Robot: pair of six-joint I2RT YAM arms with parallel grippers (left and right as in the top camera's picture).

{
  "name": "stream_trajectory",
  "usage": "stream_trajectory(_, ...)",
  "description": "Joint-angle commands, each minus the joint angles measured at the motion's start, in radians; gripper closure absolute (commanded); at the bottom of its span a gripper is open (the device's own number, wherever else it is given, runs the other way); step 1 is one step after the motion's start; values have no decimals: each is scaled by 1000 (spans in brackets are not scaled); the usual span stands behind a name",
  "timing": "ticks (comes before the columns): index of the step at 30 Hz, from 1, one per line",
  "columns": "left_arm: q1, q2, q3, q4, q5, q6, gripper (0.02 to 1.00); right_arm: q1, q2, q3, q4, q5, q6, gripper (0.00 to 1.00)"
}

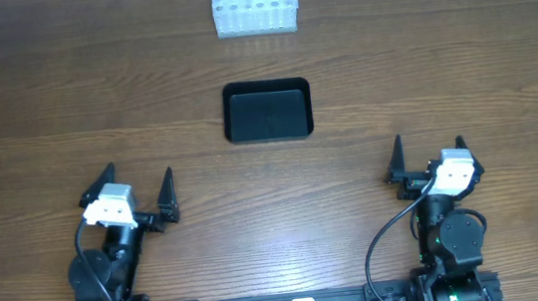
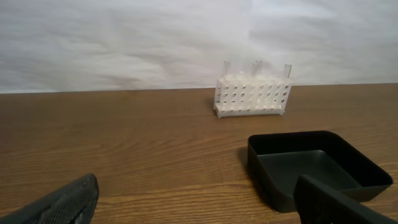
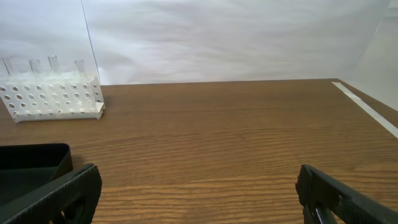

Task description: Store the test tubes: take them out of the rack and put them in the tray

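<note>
Wide brown counter (image 1: 460,60) under everything. On it, near the middle, a black tray (image 1: 268,110) with nothing inside. At twelve o'clock from the tray, well apart, a white rack (image 1: 255,14), upright. At eight o'clock from the tray, left tool (image 1: 139,170), spread wide and holding nothing. At four o'clock, right tool (image 1: 428,141), likewise wide and empty, both well apart from rack and tray. Along the rack's far row, a few clear tubes (image 3: 54,63), poking up above the top. Looks like the very start: no tube out yet, none in the tray. Next, probably: reach one tool toward twelve o'clock past the tray, come down over a tube top, close gently on the glass, lift straight up out of the hole.
</note>
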Motion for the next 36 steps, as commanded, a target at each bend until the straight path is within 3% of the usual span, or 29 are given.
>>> stream_trajectory(1, -3, 5, -3, -1, 24, 14, 20, 6, 4, -5, -4, 6, 0, 9)
stream_trajectory(28, -4, 14, -3, 3, 9, 14, 18, 6, 4, -5, -4, 6, 0, 7)
stream_trajectory(34, -3, 153, -3, 172, 9, 14, 18, 6, 4, -5, -4, 6, 0, 9)
stream_trajectory(36, -5, 293, -3, 369, 10, 6, 20, 6, 4, -5, -4, 6, 0, 7)
